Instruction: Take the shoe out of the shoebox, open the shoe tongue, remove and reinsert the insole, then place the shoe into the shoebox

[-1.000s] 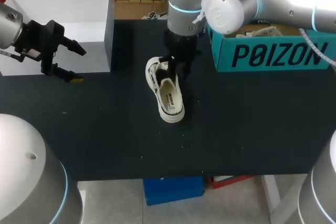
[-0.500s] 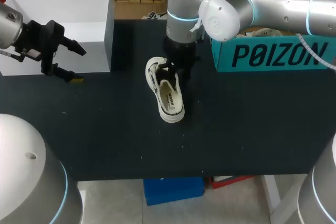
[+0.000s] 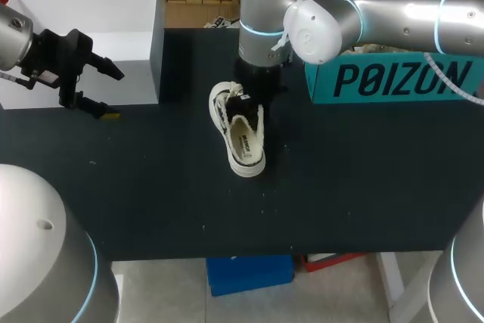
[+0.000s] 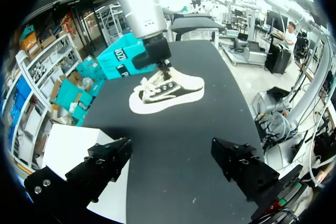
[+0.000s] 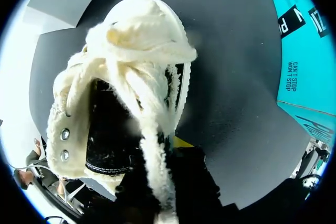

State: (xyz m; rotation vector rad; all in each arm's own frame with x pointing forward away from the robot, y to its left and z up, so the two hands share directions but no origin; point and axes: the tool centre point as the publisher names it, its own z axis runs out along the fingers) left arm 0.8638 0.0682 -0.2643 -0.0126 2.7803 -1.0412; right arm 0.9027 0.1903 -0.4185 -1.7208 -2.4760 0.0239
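Right claw point(image 3: 252, 100) at the tongue point(image 5: 152, 129) of the shoe point(image 3: 246, 145), grip indiscernible: it should draw the tongue up slowly. Left claw point(image 3: 113, 96) released.

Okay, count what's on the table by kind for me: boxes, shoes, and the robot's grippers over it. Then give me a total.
Boxes: 2, the white box and the teal shoebox
Shoes: 1, the shoe, lying between the two boxes
Grippers: 2, the left gripper by the white box and the right gripper at the shoe
Total: 5
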